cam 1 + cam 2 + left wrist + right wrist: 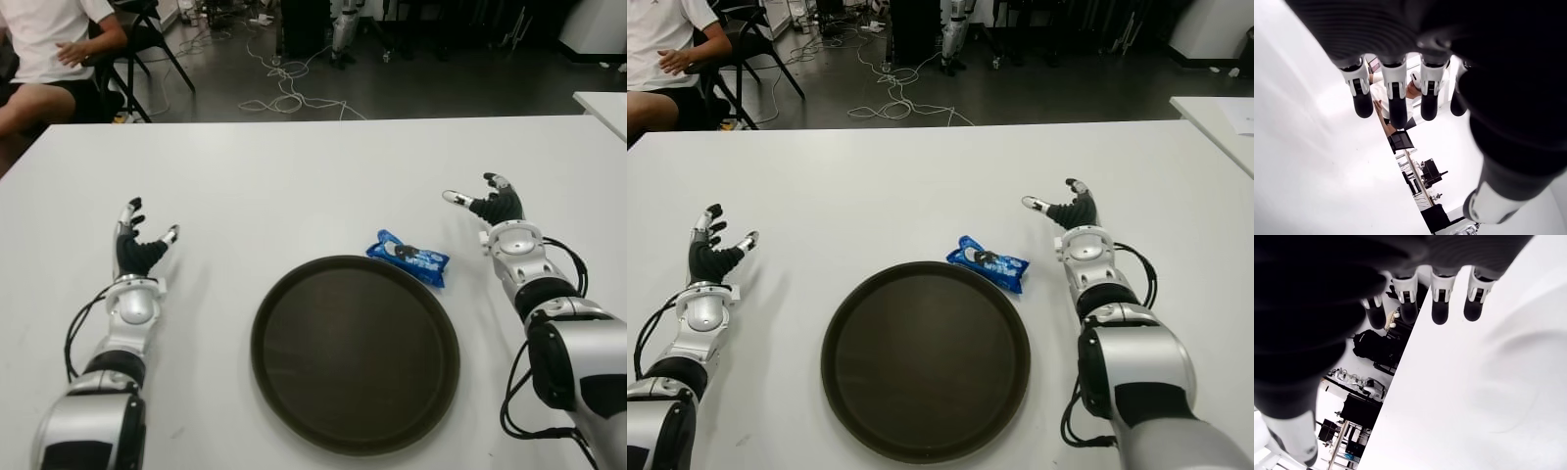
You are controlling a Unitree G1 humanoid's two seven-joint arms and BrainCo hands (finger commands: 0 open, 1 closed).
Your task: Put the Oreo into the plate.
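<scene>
Nothing is picked up yet: the Oreo packet (409, 258) lies on the white surface (294, 176), just beside the far right rim of the plate (355, 352), outside it. My right hand (488, 204) hovers to the right of the plate and a little beyond it, near the packet, fingers spread and empty. As I judge it, this is the reach: I need to bring that hand inward over the packet, close around it, then lift it across the rim. My left hand (139, 241) shows well to the left of the plate, fingers open, holding nothing.
</scene>
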